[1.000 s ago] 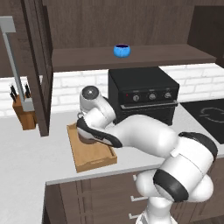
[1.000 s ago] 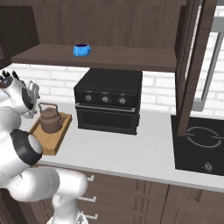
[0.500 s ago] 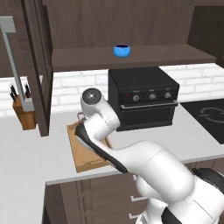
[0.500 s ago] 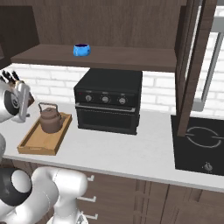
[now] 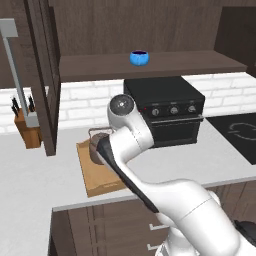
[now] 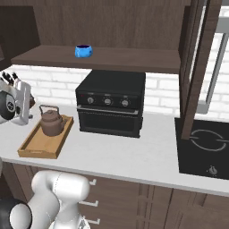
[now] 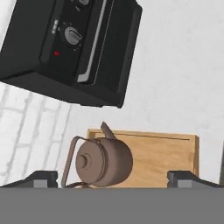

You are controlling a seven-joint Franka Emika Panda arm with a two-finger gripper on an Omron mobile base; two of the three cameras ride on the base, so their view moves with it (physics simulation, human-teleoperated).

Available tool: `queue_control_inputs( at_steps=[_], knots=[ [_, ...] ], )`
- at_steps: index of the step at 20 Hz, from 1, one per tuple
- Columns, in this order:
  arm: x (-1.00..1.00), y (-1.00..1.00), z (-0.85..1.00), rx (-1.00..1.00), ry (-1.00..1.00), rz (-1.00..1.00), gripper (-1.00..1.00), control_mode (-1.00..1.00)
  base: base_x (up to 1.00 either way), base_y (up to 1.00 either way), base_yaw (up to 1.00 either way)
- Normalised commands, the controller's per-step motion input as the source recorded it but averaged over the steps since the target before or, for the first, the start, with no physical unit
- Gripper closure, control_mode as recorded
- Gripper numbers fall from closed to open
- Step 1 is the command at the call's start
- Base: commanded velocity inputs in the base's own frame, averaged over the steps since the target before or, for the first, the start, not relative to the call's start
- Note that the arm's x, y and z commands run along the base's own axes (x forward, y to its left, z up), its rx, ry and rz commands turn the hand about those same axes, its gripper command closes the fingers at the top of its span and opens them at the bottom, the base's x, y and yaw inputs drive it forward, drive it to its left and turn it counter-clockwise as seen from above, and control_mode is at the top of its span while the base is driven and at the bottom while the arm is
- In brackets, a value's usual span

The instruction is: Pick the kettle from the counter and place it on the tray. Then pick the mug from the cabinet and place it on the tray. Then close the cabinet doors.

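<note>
Your end effector [image 7: 112, 177] hung with jaws spread wide and empty above the kettle [image 7: 103, 162]. The kettle stood upright on the tray [image 6: 33, 145] on the counter [image 6: 129, 154]; the mug [image 6: 83, 51] sat on the cabinet [image 6: 116, 27] shelf.

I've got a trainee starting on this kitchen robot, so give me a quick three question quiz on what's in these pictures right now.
1. True or false: the kettle stands on the tray.
2. Where is the mug? A) on the tray B) on the cabinet shelf C) on the oven
3. Fill in: the gripper is ____, holding nothing.

Key: 1 true; 2 B; 3 open.
</note>
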Motion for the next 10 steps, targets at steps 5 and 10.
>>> queue_control_inputs(
  at_steps=[5,10],
  knots=[
    [-0.16,-0.56,0.42,-0.07,0.01,0.0,-1.0,-1.0,0.0,0.0,0.0],
    [-0.08,-0.52,0.39,-0.16,0.01,0.01,-1.0,-1.0,0.0,0.0,0.0]
  ],
)
